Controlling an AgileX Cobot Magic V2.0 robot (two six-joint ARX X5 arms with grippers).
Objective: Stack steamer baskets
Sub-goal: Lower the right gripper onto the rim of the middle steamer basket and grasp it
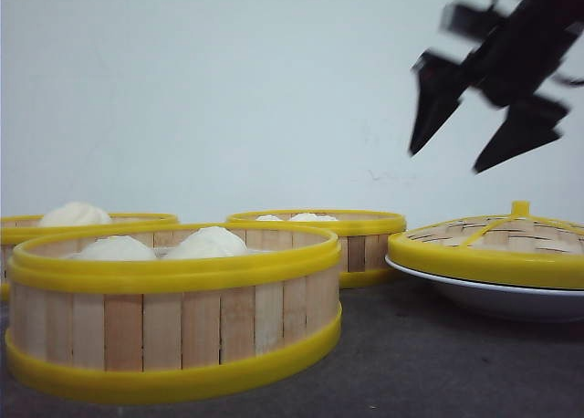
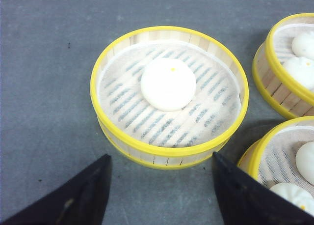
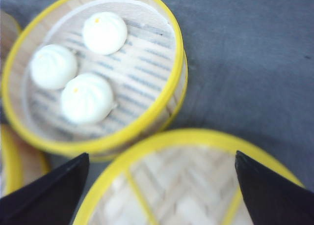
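Three steamer baskets with pale slat walls and yellow rims stand on the grey table. The nearest basket [image 1: 173, 318] holds two buns; one at the far left [image 1: 55, 226] is partly hidden behind it, and another [image 1: 319, 240] stands further back. My left gripper [image 2: 161, 156] is open, hovering just short of the basket with one bun [image 2: 169, 95]; it does not show in the front view. My right gripper [image 1: 445, 161] hangs open high at the right, above the woven lid [image 3: 191, 181] and beside the basket with three buns [image 3: 93, 68]. Nothing is between either pair of fingers.
The woven lid with its yellow knob [image 1: 493, 245] rests on a shallow white plate [image 1: 511, 299] at the right. Two more baskets [image 2: 289, 58] [image 2: 284, 171] sit close beside the one-bun basket. A white wall stands behind the table.
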